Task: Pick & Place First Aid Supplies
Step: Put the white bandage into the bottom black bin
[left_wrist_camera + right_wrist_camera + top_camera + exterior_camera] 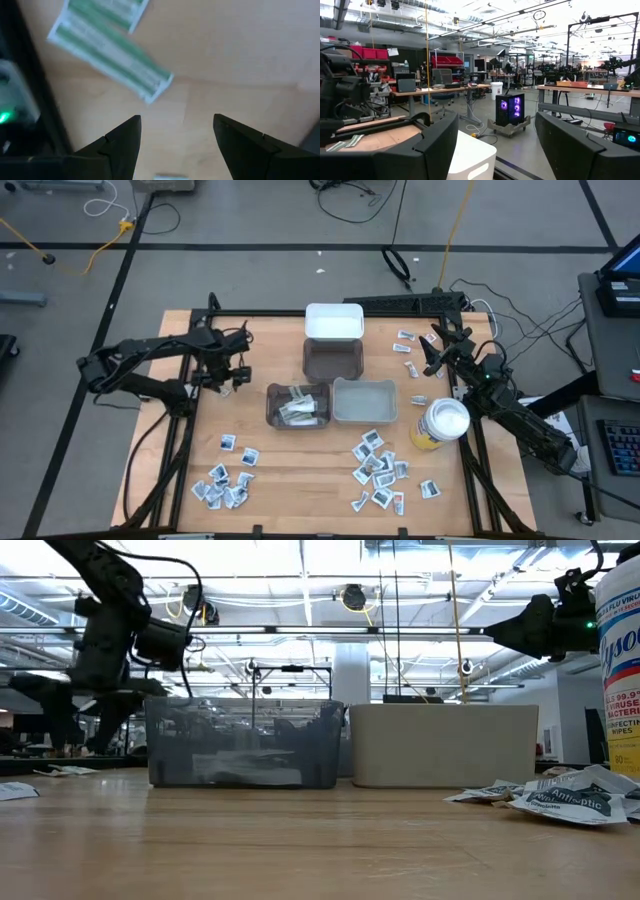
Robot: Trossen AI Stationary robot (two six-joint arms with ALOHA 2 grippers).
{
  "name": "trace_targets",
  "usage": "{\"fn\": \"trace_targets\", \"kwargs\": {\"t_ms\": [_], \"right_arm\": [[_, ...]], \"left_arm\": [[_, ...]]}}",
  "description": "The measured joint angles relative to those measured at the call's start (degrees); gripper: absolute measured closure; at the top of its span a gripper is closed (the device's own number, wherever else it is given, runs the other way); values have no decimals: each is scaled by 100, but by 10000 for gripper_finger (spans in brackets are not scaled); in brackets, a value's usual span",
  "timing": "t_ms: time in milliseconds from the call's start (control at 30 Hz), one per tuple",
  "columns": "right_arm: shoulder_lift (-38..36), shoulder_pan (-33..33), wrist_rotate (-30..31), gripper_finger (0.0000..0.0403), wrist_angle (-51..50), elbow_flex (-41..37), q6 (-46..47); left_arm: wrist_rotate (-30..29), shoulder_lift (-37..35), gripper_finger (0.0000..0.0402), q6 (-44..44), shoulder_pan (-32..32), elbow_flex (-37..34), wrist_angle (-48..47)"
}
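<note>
Where left pincer (175, 145) gapes, green-striped wrappers (112, 57), ends cropped.

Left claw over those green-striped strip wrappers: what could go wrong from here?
1. The left claw is open above two overlapping green-striped strip wrappers; closing could grab both, or slip off flat packets.
2. The dark bin already holds packets, so a drop near its rim may spill.
3. The right claw hangs open near the yellow canister and loose packets; a sweep could knock them.
</note>
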Motion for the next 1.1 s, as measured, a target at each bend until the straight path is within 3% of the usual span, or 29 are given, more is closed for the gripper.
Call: {"fn": "trace_targets", "kwargs": {"t_ms": [133, 667, 800, 1100], "right_arm": [[-1, -1, 0, 140, 0, 2, 0], [-1, 0, -2, 140, 0, 0, 0], [-1, 0, -2, 140, 0, 0, 0], [-2, 0, -2, 140, 0, 2, 0]], "left_arm": [[68, 92, 146, 49, 102, -215, 532], [-124, 610, 158, 362, 234, -545, 1201], [70, 617, 215, 404, 232, -549, 1210], [572, 627, 390, 499, 225, -574, 1254]]}}
